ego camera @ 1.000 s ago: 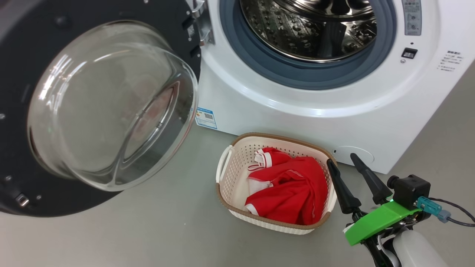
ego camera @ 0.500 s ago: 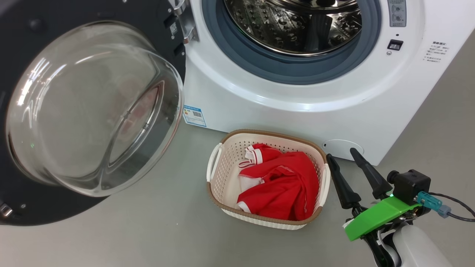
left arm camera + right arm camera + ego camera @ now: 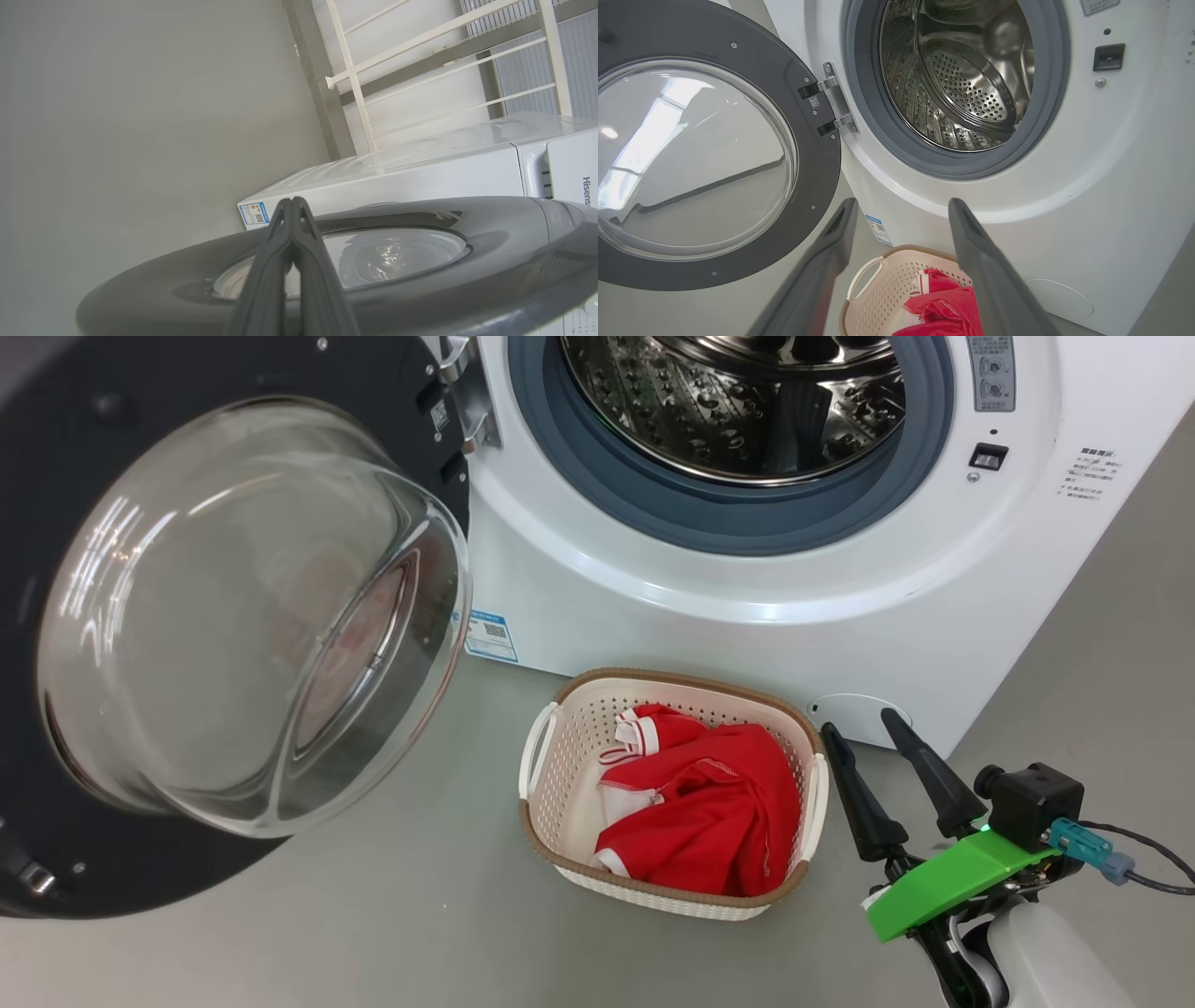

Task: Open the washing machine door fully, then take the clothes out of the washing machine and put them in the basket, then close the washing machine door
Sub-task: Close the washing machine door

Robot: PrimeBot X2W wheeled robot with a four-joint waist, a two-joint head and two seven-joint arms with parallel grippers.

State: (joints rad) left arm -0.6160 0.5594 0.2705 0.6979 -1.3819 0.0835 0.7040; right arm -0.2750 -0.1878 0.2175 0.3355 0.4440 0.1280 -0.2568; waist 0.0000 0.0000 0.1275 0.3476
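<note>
The washing machine door (image 3: 140,877) hangs open to the left, its glass bowl (image 3: 252,616) bulging toward me. Inside the white washing machine (image 3: 653,616), the steel drum (image 3: 738,401) holds nothing I can see. The cream basket (image 3: 579,756) stands on the floor before the machine with the red clothes (image 3: 709,812) in it. Just right of the basket my right gripper (image 3: 857,722) is open and holds nothing. From its wrist, that gripper (image 3: 903,203) points at the drum (image 3: 966,84) above the basket (image 3: 878,284). My left gripper (image 3: 292,201) is shut, fingers lying over the door's grey outer face (image 3: 490,219); whether they touch it I cannot tell.
Grey floor (image 3: 420,915) spreads around the basket and to the right of the machine. A round white cover (image 3: 854,709) sits low on the machine's front, a latch slot (image 3: 988,455) beside the opening. A white railing (image 3: 355,79) stands behind the machine.
The whole head picture has shifted, so the camera moved. The right gripper stays open beside the basket, and the clothes lie as before.
</note>
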